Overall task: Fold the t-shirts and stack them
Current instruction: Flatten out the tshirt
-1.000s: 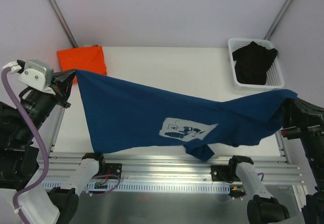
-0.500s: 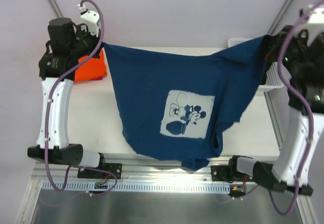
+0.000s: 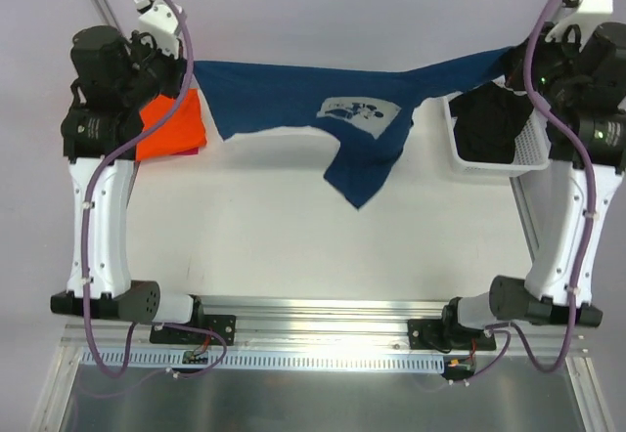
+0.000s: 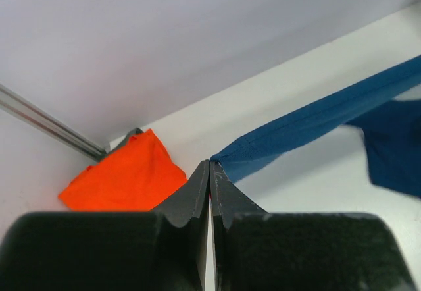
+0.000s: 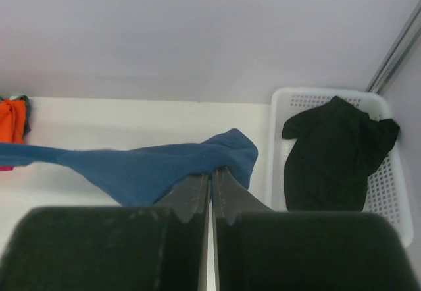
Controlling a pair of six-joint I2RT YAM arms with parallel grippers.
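Observation:
The navy blue t-shirt (image 3: 293,95) with a pale cartoon print (image 3: 359,110) hangs stretched between both grippers over the table's far edge. Its lower part droops toward the table (image 3: 364,173). My left gripper (image 3: 186,70) is shut on the shirt's left corner (image 4: 227,156). My right gripper (image 3: 518,61) is shut on its right corner (image 5: 223,156). The folded orange t-shirt (image 3: 171,127) lies on the table at the far left, below the left gripper; it also shows in the left wrist view (image 4: 125,176).
A white perforated basket (image 3: 533,153) at the far right holds a black garment (image 3: 492,124), just below the right gripper. The basket (image 5: 395,192) also shows in the right wrist view. Metal rails (image 3: 323,339) run along the near edge.
Both arms have swung from the near sides to the back, and a little lower. The navy shirt went from hanging over the table to stretched along the far edge.

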